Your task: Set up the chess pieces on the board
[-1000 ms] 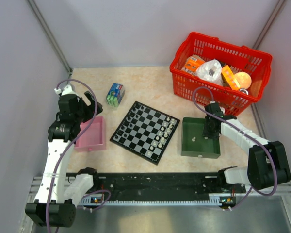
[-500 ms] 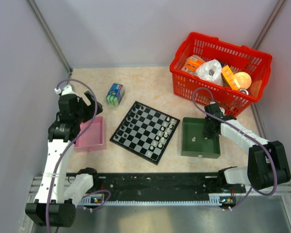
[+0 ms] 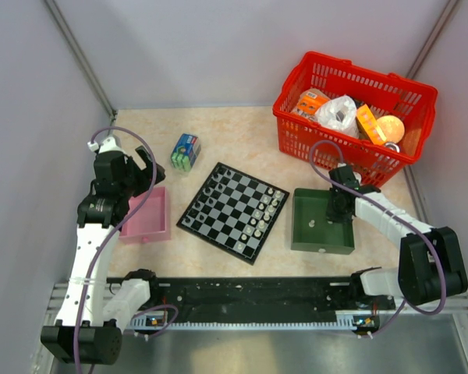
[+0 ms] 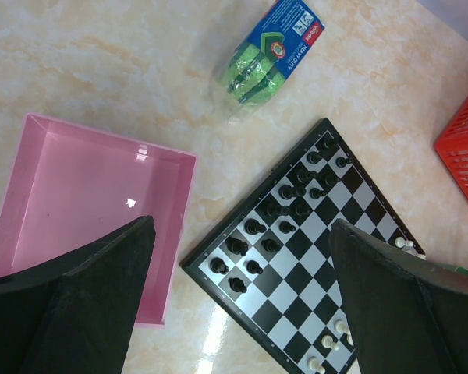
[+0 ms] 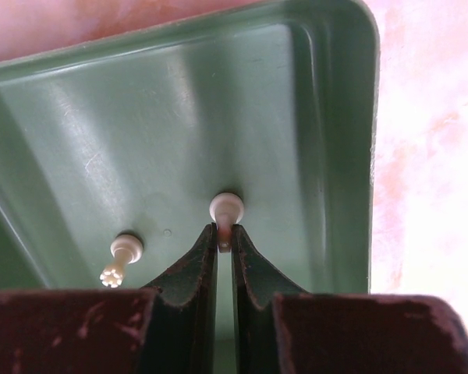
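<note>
The board lies mid-table, also in the left wrist view. Dark pieces stand along its left side and pale pieces along its right. My right gripper is down inside the green tray and is shut on a pale piece standing on the tray floor. A second pale piece stands to its left. My left gripper is open and empty, held above the pink tray and the board's left corner.
A red basket of packaged goods stands at the back right. A blue and green pack lies behind the board, also in the left wrist view. The pink tray holds nothing. Grey walls enclose the table.
</note>
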